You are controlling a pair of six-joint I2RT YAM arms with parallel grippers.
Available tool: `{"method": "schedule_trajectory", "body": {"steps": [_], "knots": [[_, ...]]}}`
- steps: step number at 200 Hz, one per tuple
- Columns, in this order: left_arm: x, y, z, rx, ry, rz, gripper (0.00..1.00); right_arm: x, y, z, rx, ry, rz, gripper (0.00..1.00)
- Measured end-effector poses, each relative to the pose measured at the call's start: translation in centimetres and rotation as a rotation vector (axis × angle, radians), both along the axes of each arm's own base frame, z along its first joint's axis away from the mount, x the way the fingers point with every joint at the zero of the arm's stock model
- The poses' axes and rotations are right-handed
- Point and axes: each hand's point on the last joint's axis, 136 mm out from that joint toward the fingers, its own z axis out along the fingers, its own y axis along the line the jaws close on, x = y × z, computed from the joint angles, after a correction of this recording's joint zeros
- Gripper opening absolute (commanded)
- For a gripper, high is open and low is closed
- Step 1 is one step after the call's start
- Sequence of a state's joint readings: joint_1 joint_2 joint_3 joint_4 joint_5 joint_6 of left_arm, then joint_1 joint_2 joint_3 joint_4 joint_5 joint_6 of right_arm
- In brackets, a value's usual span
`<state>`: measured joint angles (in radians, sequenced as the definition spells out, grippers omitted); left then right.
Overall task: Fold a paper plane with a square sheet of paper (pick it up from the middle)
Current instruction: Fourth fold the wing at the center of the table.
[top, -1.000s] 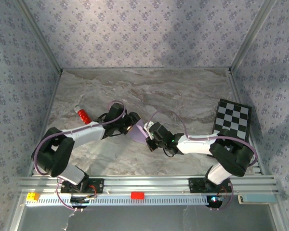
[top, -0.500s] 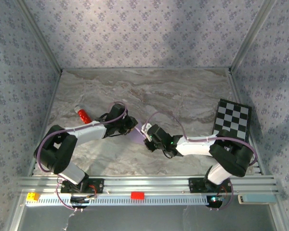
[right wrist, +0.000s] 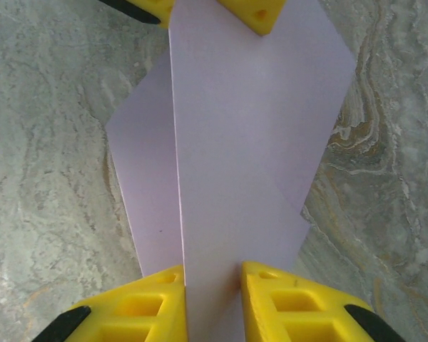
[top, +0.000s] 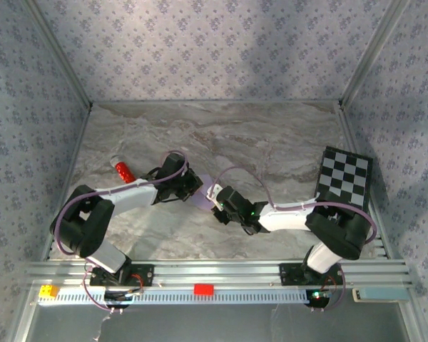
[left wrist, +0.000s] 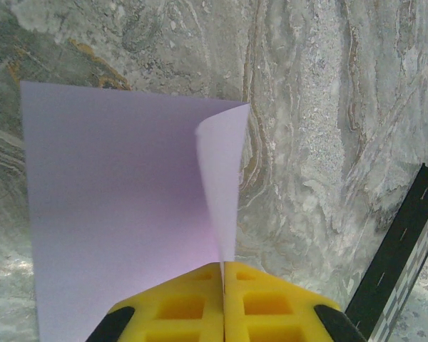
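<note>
Top view: paper [top: 204, 191] sits between left hand [top: 193, 187] and right hand [top: 216, 202], close to both.
Left wrist: left hand [left wrist: 223, 272] pinched tight on paper's [left wrist: 114, 206] raised fold.
Right wrist: right hand [right wrist: 212, 278] stands partly parted, paper [right wrist: 242, 142] lying between its fingers [right wrist: 157, 303].

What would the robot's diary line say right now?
left tool: shut on lilac paper | right tool: open, jaws apart around lilac paper | lilac paper: one flap curled up

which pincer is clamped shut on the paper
The left pincer: its yellow fingers are pressed together on the edge of the paper. The right pincer has its fingers apart, with the paper passing between them.
</note>
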<state>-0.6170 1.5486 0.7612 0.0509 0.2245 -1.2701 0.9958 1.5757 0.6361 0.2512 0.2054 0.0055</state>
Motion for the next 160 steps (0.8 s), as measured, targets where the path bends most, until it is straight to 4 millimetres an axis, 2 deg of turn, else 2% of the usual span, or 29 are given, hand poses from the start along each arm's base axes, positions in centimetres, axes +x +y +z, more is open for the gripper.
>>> {"method": "schedule_trajectory", "body": {"steps": [75, 126, 160], "knots": [[-0.04, 0.03, -0.05, 0.001, 0.003, 0.001, 0.08, 0.13, 0.16, 0.16, 0.009, -0.024, 0.003, 0.12], [-0.06, 0.04, -0.06, 0.001, 0.005, 0.003, 0.07, -0.05, -0.14, -0.23, 0.013, -0.011, -0.011, 0.16], [-0.07, 0.07, -0.09, 0.002, 0.007, 0.003, 0.06, -0.22, -0.46, -0.59, 0.020, 0.006, -0.023, 0.13]]}}
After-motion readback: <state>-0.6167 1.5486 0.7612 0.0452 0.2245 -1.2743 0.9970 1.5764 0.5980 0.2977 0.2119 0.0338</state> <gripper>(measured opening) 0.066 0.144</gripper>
